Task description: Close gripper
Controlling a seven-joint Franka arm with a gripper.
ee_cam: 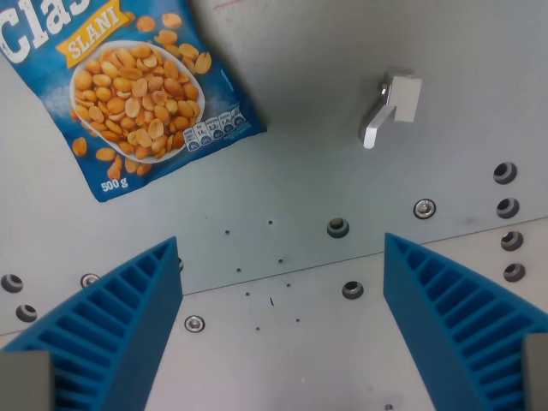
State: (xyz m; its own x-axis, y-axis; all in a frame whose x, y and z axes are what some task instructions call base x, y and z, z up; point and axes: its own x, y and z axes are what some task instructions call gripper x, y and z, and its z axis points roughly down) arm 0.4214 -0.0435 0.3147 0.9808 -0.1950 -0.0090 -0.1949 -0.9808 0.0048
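Wrist view, looking down past the gripper [282,308] onto a grey metal table [325,171]. The closing has not visibly begun: the two blue ribbed fingers [128,325] stand wide apart, one at the wrist view's lower left and the other at its lower right, with a broad stretch of bare table between them. Judged from this spread, nearly the whole travel of the jaws remains to be done.

Nothing lies between the fingers, and they touch nothing that can be seen; only bolt heads [338,228] and small specks on the plate show in the gap. If the jaws close here, they will most likely meet on air.

A blue peanut bag [128,94], printed with a bowl of salted peanuts, lies flat at the upper left, well apart from the fingers. A small white bracket [390,107] sits on the table at the upper right, also well clear.
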